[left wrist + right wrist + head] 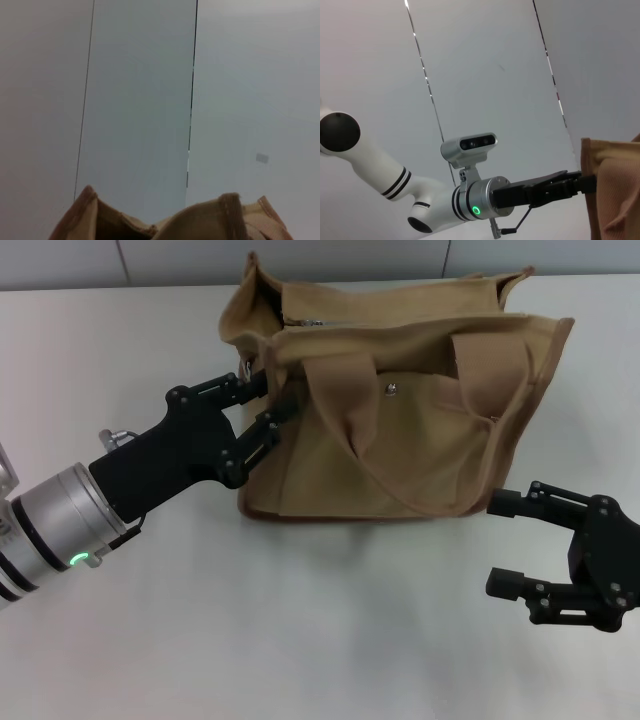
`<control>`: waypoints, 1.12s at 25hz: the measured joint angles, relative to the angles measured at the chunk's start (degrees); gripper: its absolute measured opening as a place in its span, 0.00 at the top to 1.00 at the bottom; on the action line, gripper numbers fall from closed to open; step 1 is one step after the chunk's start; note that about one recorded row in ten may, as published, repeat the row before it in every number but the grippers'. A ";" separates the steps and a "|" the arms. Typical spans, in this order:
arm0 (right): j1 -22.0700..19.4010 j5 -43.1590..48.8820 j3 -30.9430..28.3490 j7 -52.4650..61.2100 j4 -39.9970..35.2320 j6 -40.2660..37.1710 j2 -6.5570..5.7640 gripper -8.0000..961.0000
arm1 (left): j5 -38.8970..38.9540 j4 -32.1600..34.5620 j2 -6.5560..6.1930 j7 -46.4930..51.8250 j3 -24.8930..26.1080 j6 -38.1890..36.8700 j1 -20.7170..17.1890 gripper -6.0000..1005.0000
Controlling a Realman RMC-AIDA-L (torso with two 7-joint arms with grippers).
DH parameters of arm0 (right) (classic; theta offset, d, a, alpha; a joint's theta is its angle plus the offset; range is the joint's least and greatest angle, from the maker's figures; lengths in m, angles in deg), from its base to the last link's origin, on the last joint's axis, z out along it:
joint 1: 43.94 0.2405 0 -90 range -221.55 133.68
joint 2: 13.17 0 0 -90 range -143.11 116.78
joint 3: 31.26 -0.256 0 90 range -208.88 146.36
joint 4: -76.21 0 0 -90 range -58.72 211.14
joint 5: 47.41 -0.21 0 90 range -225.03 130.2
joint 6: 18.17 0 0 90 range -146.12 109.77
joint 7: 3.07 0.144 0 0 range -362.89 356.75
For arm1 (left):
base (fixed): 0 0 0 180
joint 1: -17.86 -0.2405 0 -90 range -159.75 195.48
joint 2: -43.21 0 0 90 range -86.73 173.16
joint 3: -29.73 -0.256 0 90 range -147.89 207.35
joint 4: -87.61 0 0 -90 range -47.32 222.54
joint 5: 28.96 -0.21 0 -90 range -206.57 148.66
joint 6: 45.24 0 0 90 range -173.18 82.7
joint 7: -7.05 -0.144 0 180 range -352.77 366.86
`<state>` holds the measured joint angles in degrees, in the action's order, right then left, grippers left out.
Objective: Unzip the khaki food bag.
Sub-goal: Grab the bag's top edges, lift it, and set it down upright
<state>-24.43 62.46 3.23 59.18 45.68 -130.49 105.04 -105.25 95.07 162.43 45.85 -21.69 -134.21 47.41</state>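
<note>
The khaki food bag point(400, 440) stands upright on the white table point(300, 640), its front pocket with the silver snap point(391, 390) facing me. Its top zipper runs along the far top edge, with a silver pull point(312, 321) near the left end. My left gripper point(272, 400) is at the bag's left end, its fingers closing on the side fabric near the top corner. The bag's top rim shows in the left wrist view point(225, 220). My right gripper point(497, 543) is open and empty, low at the bag's right front corner, apart from it.
A grey wall strip point(200, 260) runs behind the table. The right wrist view shows my left arm point(480, 200) reaching to the bag's edge point(615, 190), with panelled walls behind it.
</note>
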 joint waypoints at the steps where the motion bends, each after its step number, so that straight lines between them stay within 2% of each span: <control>1: -0.05 0.00 0.06 -0.01 0.15 0.00 0.00 0.14 | 0.24 -0.48 0.01 -0.53 0.01 0.01 0.06 0.52; 6: -0.53 -0.01 -0.33 -0.03 0.21 -0.02 0.00 0.14 | 0.80 -0.72 0.04 -1.14 0.01 -0.23 -0.06 0.64; 10: -1.02 -0.07 -0.38 -0.03 0.20 -0.23 0.00 0.14 | 1.22 -0.72 0.05 -1.19 0.01 -0.25 -0.16 0.84; 17: -2.04 -0.25 -1.06 0.09 0.07 -0.63 -0.49 0.15 | 2.40 -0.70 0.05 -1.27 0.00 -0.27 -0.37 0.90; 21: -3.33 -0.31 -3.50 0.14 -0.21 -2.31 -0.62 0.15 | 3.52 -0.69 0.05 -1.28 0.08 -0.33 -0.54 0.92; 28: -3.50 -0.38 -3.89 0.02 -0.23 -2.91 -0.79 0.15 | 4.94 -0.70 0.05 -1.28 0.10 -0.51 -0.54 0.92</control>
<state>-27.93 62.08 -0.67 59.20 45.44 -133.40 104.26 -100.31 94.37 162.48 44.57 -21.59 -134.71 46.87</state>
